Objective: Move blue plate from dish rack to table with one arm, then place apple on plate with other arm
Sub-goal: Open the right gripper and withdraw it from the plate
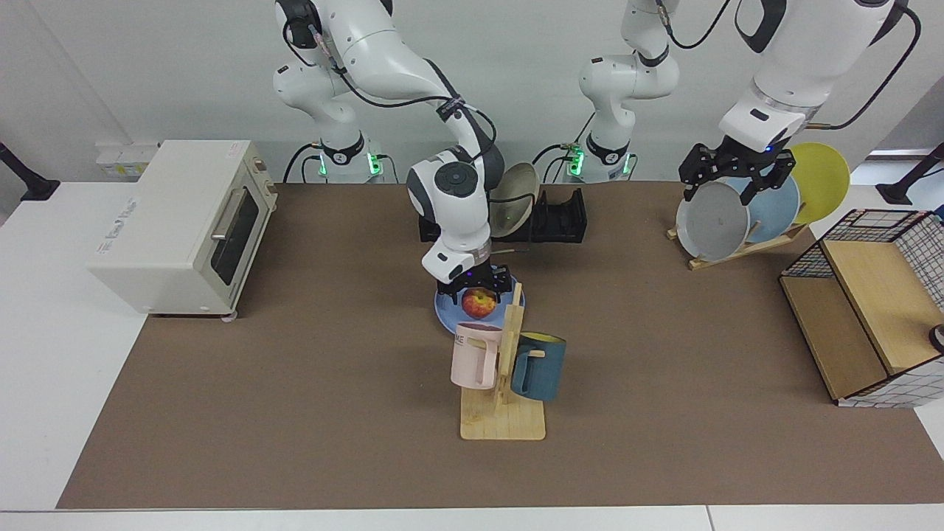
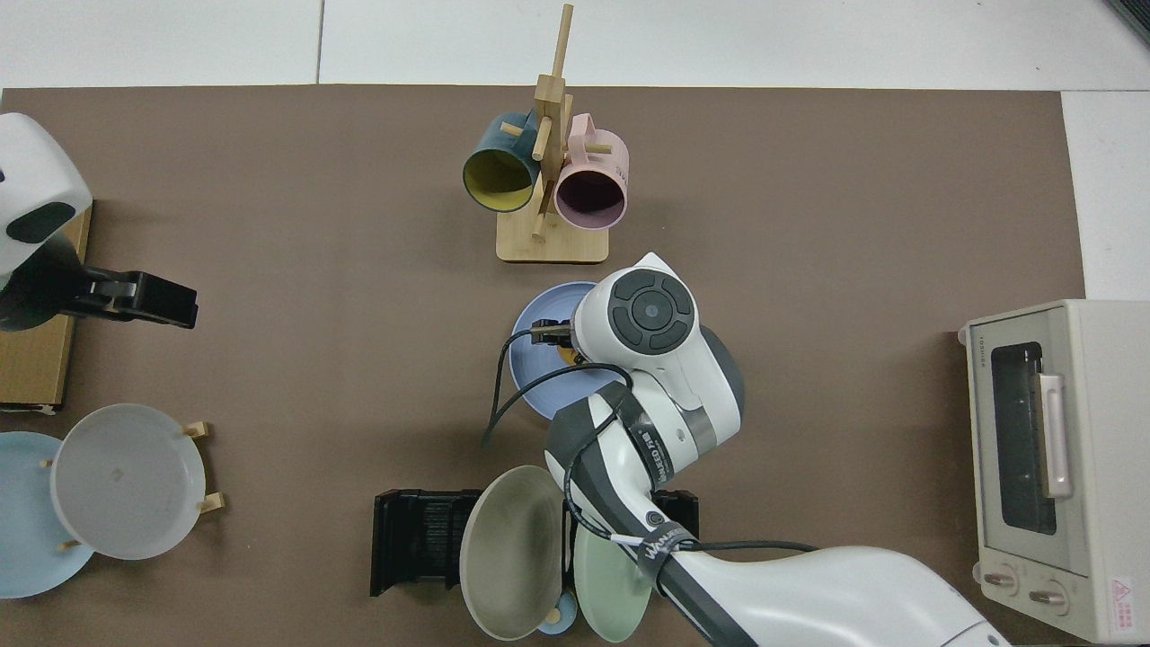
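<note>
The apple [image 1: 479, 302] is sitting low over the middle of the blue plate [image 1: 447, 313], apparently resting on it or just short of touching; I cannot tell which. The right gripper [image 1: 476, 290] is standing directly above the apple, pointing straight down, its fingers [image 1: 451, 293] flanking the fruit on either side and seeming to be parted a little from it, though contact is hard to rule out. The apple is round, so no long axis is mattering here; what the coming move depends on is that the gripper is sitting plumb above it, so a straight upward retreat looks like the clean way off. The blue plate is lying flat on the table [image 1: 295, 383], between the dish rack [image 1: 560, 217] behind it and the wooden mug stand [image 1: 509, 369] just in front of it. Well away from the plate, the left gripper [image 1: 730, 173] is waiting with fingers spread, hanging high beside the grey plate [image 1: 708, 225] on the slanted wood stand.
</note>
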`<move>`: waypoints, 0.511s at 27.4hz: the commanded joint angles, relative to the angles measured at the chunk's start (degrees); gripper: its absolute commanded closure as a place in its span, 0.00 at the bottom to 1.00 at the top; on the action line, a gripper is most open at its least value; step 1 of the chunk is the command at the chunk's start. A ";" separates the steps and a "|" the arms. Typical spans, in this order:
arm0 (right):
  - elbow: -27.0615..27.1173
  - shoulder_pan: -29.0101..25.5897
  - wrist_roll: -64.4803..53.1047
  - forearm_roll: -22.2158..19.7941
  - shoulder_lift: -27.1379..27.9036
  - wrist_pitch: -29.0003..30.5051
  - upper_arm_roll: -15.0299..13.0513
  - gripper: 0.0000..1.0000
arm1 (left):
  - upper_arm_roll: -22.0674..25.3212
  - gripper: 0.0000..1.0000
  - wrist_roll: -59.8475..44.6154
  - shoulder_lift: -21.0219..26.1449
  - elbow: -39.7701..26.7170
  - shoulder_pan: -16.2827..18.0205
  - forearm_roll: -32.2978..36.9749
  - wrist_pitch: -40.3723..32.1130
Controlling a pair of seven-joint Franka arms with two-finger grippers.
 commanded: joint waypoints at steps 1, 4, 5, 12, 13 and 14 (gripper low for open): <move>0.83 -0.68 0.85 -0.27 -2.00 -1.47 -0.11 0.00 | -0.08 0.00 -0.67 -0.52 0.45 0.85 -0.78 -1.29; 0.92 -0.95 0.15 -1.06 -3.85 -3.23 -0.55 0.00 | -0.17 0.00 -0.76 -0.52 0.54 1.11 -0.69 -1.29; 0.92 -1.38 -0.81 -1.06 -4.46 -3.67 -0.55 0.00 | -0.17 0.00 -0.76 -0.52 0.45 1.11 -0.78 -1.29; 0.83 -8.05 -16.70 -1.32 -9.65 -6.22 -0.64 0.00 | -0.25 0.00 -0.76 -0.52 0.54 1.20 -0.78 -1.29; 0.83 -9.20 -19.69 -1.24 -10.35 -7.36 -0.64 0.00 | -0.17 0.00 -0.76 -0.52 0.54 1.20 -0.78 -1.29; 0.83 -10.51 -22.42 -1.24 -11.05 -8.32 -0.64 0.00 | -0.17 0.00 -0.76 -0.52 0.45 1.20 -0.78 -1.38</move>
